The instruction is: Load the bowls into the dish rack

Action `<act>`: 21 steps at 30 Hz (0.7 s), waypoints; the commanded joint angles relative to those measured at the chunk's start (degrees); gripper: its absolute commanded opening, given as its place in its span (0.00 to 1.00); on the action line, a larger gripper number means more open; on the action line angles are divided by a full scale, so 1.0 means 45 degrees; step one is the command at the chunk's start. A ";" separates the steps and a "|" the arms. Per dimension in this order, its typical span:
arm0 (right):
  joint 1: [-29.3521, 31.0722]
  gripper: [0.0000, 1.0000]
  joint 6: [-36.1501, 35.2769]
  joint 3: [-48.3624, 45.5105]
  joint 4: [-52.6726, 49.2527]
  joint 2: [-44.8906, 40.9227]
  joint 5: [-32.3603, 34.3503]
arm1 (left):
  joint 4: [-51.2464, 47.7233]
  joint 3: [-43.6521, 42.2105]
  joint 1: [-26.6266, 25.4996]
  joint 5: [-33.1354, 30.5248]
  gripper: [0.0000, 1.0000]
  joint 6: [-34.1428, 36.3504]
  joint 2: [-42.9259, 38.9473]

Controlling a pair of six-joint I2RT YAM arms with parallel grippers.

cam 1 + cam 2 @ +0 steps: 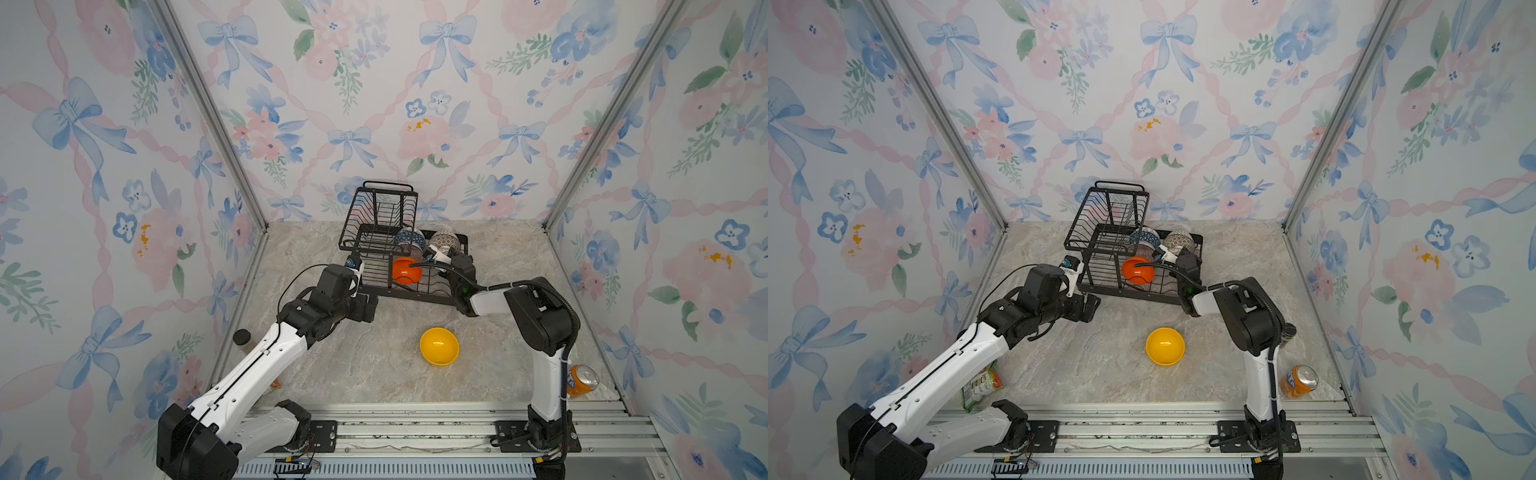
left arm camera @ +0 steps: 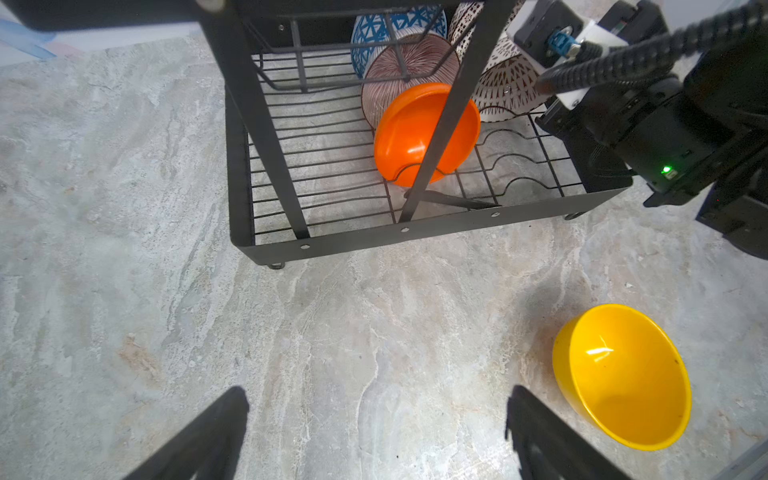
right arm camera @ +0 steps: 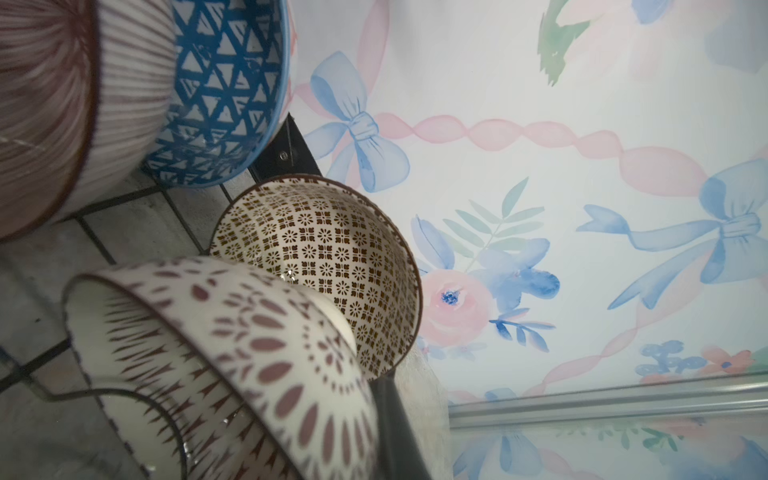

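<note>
The black wire dish rack [image 1: 409, 296] [image 2: 415, 239] stands at the back of the table. In its lower tier lean an orange bowl [image 1: 406, 270] [image 2: 411, 133], a blue triangle-patterned bowl [image 3: 224, 91], a pink striped bowl [image 3: 50, 104], a brown lattice bowl [image 3: 324, 257] and a petal-patterned bowl [image 3: 232, 353]. A yellow bowl [image 1: 439, 346] [image 2: 623, 374] sits upright on the table in front. My left gripper [image 2: 378, 399] hangs open and empty over bare table near the rack's front left corner. My right gripper [image 1: 432, 249] reaches into the rack's right end against the petal-patterned bowl; its fingers are hidden.
An orange soda can [image 1: 582, 380] stands at the front right by the right arm's base. A snack packet [image 1: 982, 384] and a dark-capped bottle [image 1: 242, 336] sit along the left wall. Patterned walls close in three sides.
</note>
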 commanded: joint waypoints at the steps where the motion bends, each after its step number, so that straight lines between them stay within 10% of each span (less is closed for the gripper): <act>1: 0.0211 0.13 0.0858 -0.0165 -0.0674 -0.0402 -0.0685 | 0.0001 -0.0143 0.0113 0.0204 0.98 0.0279 -0.0244; 12: 0.0271 0.30 0.0987 -0.0203 -0.0874 -0.0700 -0.0414 | -0.0012 -0.0160 0.0088 0.0223 0.98 0.0258 -0.0186; 21: 0.0354 0.64 0.1258 -0.0386 -0.1278 -0.1292 -0.0411 | 0.0003 -0.0279 0.0115 0.0160 0.98 0.0236 -0.0279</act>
